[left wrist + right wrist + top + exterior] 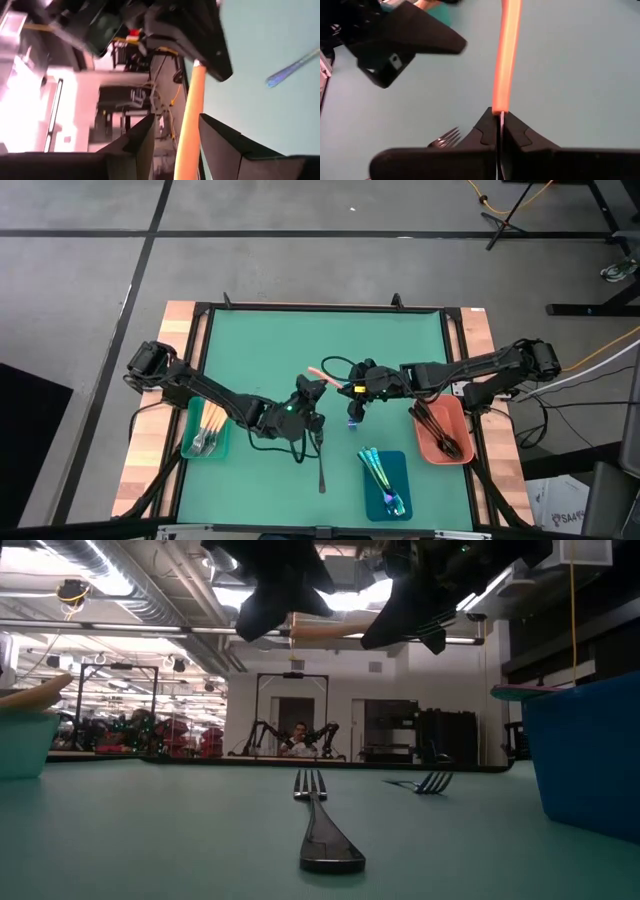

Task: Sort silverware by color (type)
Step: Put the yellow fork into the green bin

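Green matting covers the table (260, 340), which sits on a grey floor with a big workshop room visible behind it in the low view. Both arms meet over the middle of the table. The right gripper (498, 116) is pinched shut on one end of an orange-handled utensil (506, 55); its working end is hidden inside the fingers, so I can't tell what kind it is. The left gripper (175, 125) has its jaws partly open around the other end of that handle, and there's a visible gap on each side.

A dark fork (320, 830) lies loose near the front edge, a second fork (430, 781) farther back. Toward the front-left corner a teal tray (204, 442) holds orange-handled pieces, a blue tray (386, 485) at the front edge holds iridescent ones, and a salmon tray (441, 433) by the right edge holds dark ones. Exact counts are too hard to make out.
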`<state>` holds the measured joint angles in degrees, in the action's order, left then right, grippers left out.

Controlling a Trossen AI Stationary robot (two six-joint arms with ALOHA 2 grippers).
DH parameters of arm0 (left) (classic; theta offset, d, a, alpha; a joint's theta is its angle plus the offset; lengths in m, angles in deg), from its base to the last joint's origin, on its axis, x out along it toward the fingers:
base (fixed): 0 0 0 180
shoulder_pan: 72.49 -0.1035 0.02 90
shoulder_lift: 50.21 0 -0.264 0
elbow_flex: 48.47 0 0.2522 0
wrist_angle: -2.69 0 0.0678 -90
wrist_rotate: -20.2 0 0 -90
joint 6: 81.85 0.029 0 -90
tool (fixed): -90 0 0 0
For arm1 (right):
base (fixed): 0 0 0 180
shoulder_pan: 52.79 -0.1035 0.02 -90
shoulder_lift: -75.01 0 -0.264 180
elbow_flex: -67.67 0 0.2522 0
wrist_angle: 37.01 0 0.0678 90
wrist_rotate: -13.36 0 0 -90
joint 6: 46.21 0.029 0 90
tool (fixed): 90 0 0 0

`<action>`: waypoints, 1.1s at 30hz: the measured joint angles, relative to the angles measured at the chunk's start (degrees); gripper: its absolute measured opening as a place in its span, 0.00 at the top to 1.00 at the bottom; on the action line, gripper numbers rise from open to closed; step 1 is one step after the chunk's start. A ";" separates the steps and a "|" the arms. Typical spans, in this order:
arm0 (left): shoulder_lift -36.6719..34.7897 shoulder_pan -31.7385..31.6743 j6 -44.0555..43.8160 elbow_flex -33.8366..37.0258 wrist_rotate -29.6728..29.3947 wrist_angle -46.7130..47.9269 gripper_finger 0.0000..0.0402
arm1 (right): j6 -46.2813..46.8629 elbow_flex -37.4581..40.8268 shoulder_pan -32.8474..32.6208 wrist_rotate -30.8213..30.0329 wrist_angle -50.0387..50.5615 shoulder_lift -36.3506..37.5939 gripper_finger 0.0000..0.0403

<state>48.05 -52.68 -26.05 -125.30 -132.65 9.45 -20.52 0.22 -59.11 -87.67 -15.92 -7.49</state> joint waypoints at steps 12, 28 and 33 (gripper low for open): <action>-1.30 5.47 -37.54 0.00 -15.29 19.62 0.64 | -0.50 0.00 0.00 -3.56 -0.37 0.00 1.00; -17.16 2.95 -84.26 6.45 5.62 51.09 0.64 | -1.96 -0.07 -0.01 -3.42 -6.51 0.00 1.00; -18.39 2.91 -85.27 15.56 8.18 37.54 0.64 | -2.14 -0.07 0.00 -3.52 -8.24 0.00 1.00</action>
<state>29.66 -49.77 -111.31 -109.75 -124.46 46.99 -22.66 0.16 -59.11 -91.18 -24.16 -7.49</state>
